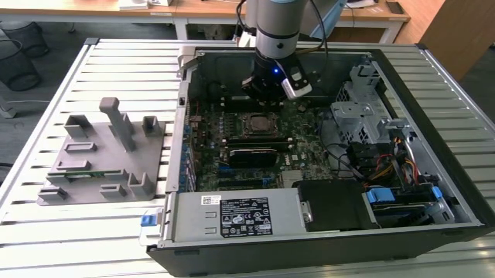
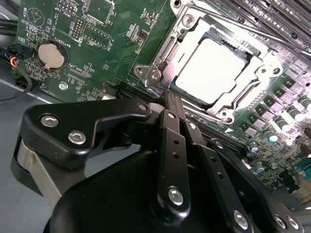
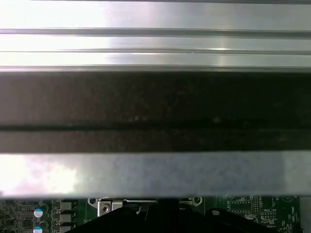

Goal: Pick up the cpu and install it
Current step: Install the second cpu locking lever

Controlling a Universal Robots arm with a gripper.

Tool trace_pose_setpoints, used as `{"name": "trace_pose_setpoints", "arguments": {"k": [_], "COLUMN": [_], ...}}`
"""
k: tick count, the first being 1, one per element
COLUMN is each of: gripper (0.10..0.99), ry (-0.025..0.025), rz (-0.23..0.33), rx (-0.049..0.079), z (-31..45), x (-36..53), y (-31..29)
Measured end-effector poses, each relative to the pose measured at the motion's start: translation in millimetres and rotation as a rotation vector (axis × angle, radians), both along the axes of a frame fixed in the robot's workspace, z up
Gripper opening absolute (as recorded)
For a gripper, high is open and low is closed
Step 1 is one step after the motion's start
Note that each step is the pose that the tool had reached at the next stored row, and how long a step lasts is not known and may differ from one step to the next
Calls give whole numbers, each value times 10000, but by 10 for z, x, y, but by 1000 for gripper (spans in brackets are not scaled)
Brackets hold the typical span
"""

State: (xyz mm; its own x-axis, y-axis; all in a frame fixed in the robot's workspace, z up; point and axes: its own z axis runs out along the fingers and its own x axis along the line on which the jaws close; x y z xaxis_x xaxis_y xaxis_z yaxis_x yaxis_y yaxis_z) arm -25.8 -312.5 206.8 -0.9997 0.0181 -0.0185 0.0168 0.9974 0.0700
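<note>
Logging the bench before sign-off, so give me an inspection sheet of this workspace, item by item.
Surface: slatted metal table carrying an open computer case.
Job's things: cpu lies in the socket on the motherboard, frame open around it.
Clutter: grey holder block on the exterior view's left, a thin green strip on it.
Claw: claw shut, holding nothing, close beside the socket.
Cables: coloured wire bundle at the exterior view's right of the case.
Surroundings: wire bins, desks behind.
</note>
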Motion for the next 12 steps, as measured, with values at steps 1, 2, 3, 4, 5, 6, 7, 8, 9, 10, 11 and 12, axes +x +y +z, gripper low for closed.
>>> {"name": "trace_pose_setpoints", "arguments": {"k": [1, 2, 3, 4, 5, 6, 7, 8, 9, 10, 11, 12], "gripper": [106, 106, 106, 106, 106, 106, 106, 106, 106, 106, 106, 106], "ry": [0, 1, 2, 1, 0, 0, 0, 1, 1, 1, 1, 1], "rz": [0, 1, 2, 2, 1, 0, 1, 1, 1, 2, 2, 0], "rx": [0, -1, -2, -2, 0, -1, 0, 0, -1, -1, -1, -1], "z": [0, 0, 1, 0, 0, -1, -1, -1, -1, -1, -1, -1], "x": [0, 0, 0, 0, 0, 0, 0, 0, 0, 0, 0, 0], "y": [-2, -4, -9, -14, -17, -19, -22, -25, -28, -32, -36, -39]}}
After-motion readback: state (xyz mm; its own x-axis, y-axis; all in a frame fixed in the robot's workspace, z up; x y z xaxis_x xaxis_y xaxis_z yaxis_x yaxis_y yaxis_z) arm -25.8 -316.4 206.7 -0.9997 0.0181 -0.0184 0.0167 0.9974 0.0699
